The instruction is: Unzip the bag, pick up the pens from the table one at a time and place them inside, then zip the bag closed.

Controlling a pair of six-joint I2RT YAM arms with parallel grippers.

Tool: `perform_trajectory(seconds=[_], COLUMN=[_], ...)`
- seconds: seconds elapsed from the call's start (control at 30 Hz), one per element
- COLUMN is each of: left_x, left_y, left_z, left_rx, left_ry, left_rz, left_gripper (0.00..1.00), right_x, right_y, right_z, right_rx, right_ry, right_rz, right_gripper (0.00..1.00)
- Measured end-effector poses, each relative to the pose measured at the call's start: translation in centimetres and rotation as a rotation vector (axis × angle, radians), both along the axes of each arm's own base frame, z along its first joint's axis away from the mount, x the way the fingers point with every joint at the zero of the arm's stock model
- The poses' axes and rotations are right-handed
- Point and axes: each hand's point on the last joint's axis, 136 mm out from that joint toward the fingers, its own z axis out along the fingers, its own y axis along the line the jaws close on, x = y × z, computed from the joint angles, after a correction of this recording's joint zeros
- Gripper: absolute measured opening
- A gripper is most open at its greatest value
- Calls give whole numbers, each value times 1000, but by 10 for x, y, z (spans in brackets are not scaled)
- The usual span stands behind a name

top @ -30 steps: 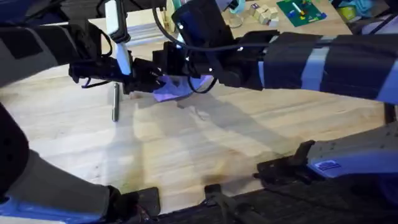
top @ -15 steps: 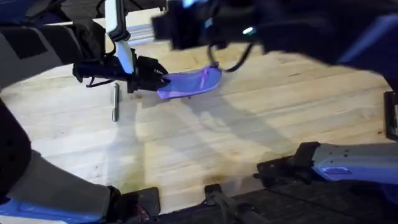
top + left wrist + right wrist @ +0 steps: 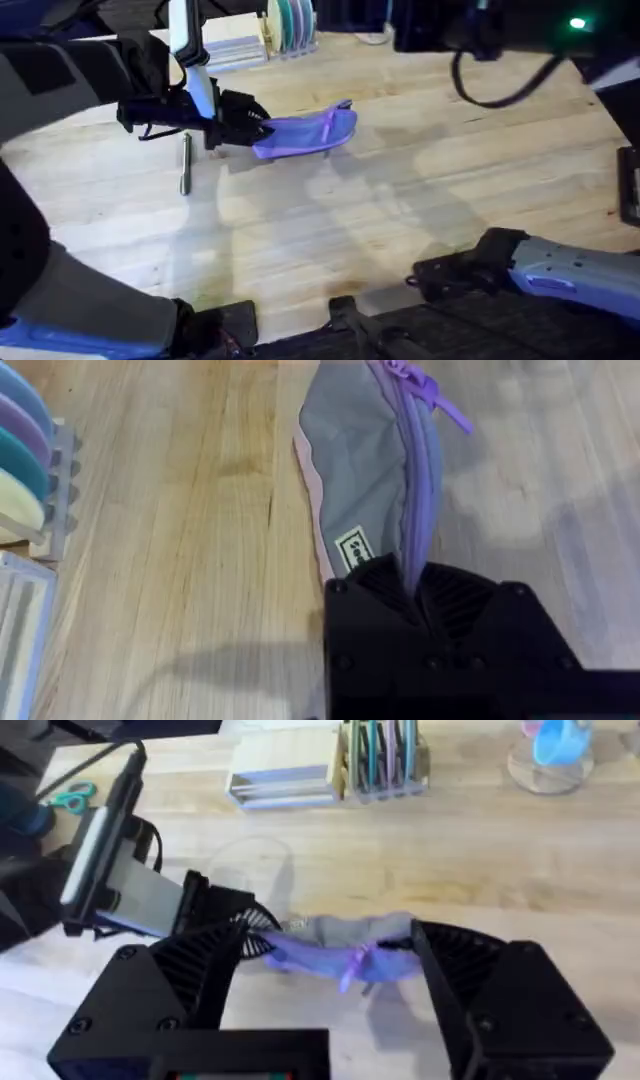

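Bag [image 3: 305,132]: lavender fabric, lying flat on the worktop [image 3: 400,220] toward the far left-centre. My left pincer [image 3: 255,130] is clamped on its near-left end; in the left wrist view the fabric [image 3: 370,470] runs straight into the closed jaws. Zipper line along the top edge, pull tab [image 3: 440,405] loose at the far end.

Handling judgement: soft, limp, light. It sags and folds rather than holding shape, so 1 anchored end is needed while the other pincer works the slider. The tab is small and floppy; best taken squarely by a narrow pinch, pulling along the zipper line. Fabric likely slides easily on smooth wood if unanchored.

Right pincer [image 3: 330,990]: jaws spread wide, holding nothing, raised above the bag; the bag [image 3: 340,955] shows between its fingers from above.

Pen [image 3: 185,163]: 1 dark slim stick lying on the worktop just left of the bag, beside my left pincer. Rigid, thin, probably rolls; take it mid-length across the shaft.

Surroundings: a rack of coloured discs [image 3: 290,22] and a pale flat tray [image 3: 228,52] at the far edge, well apart from the bag. Scissors [image 3: 62,797] off to one side.

In the way: my left arm sits close over the pen, so reaching it may be crowded.
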Motion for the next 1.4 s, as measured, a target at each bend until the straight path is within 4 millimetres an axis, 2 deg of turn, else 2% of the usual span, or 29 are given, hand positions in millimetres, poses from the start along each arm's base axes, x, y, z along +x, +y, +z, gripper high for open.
perform_trajectory(seconds=[0.17, 0.33, 0.57, 1.03, 1.17, 1.4], left_x=[0, 0, 0, 0, 0, 0], left_y=[0, 0, 0, 0, 0, 0], left_z=[0, 0, 0, 0, 0, 0], left_rx=[0, 0, 0, -2, -3, -3], left_ry=[0, 0, 0, 1, 0, 1], left_rz=[0, 0, 0, 0, 0, 0], left_gripper=[42, 42, 42, 42, 42, 42], right_x=[-18, -38, -51, -41, -33, -24], right_y=[-12, -25, -30, 6, 15, 30], right_z=[-9, -31, -50, -107, -123, -162], right_rx=[-16, 1, 9, -70, -51, 24], right_ry=[59, 195, 306, 511, 515, 509], right_rz=[-14, -83, -135, -96, -104, -96], right_gripper=[997, 998, 998, 997, 998, 998])
